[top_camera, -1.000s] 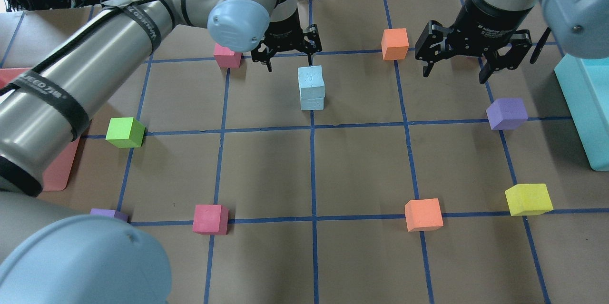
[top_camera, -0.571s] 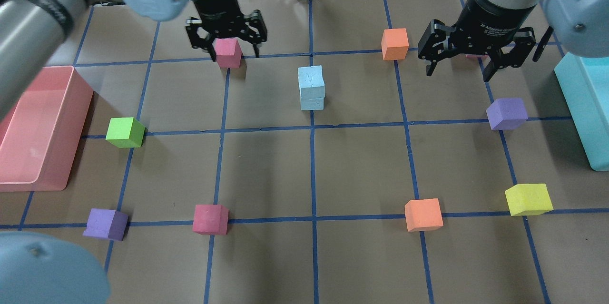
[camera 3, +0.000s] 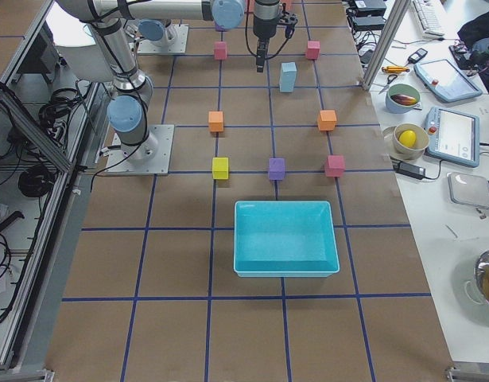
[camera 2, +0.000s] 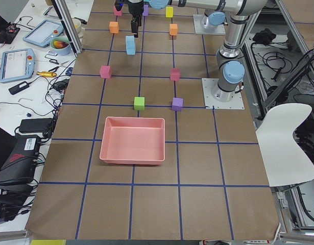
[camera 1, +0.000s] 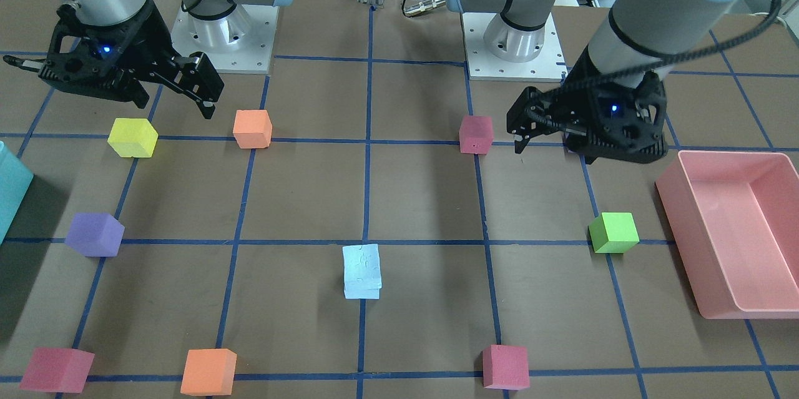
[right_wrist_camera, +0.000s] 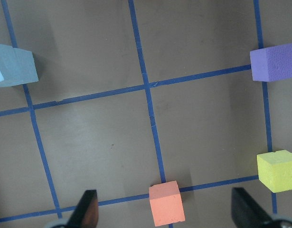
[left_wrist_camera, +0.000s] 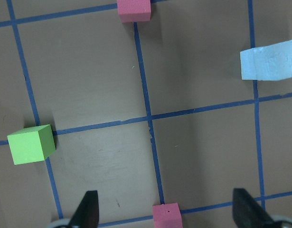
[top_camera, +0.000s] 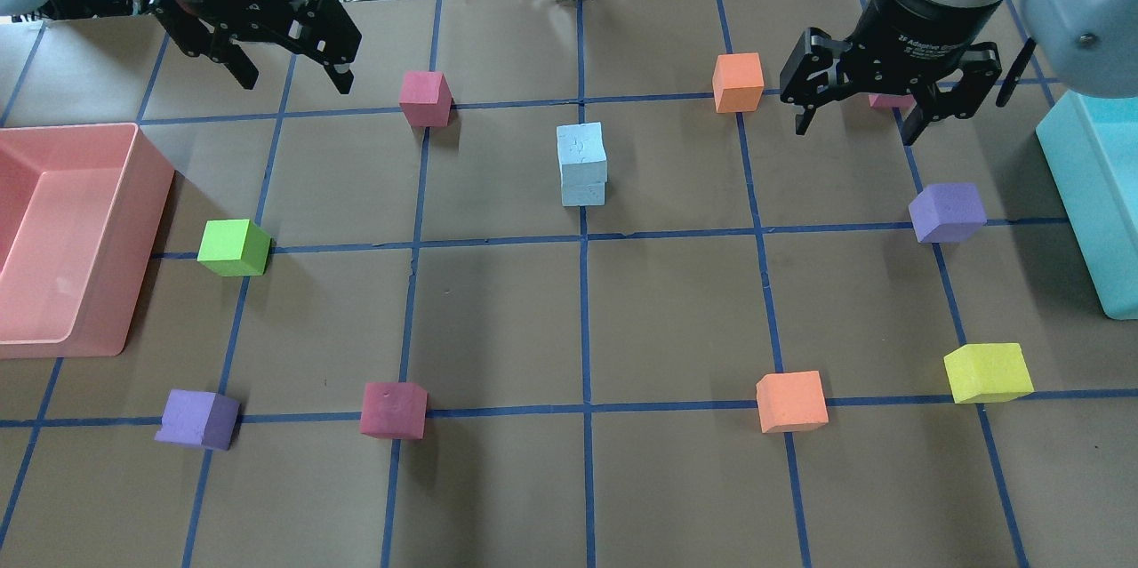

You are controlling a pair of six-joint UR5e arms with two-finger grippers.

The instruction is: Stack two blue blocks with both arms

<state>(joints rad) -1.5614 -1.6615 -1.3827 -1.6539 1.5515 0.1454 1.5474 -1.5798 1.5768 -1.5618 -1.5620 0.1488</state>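
The brown, blue-taped surface [top_camera: 676, 310] carries a pink bin [top_camera: 62, 230] at its left edge. Above the far side hang the left gripper [top_camera: 295, 81] and right gripper [top_camera: 855, 131], both with jaws spread wide and empty. Between them, well apart from each, the blue blocks [top_camera: 582, 164] stand stacked one atop the other.

Pale sky-blue blocks [top_camera: 582, 164]; brown table [top_camera: 676, 319] gridded in blue.
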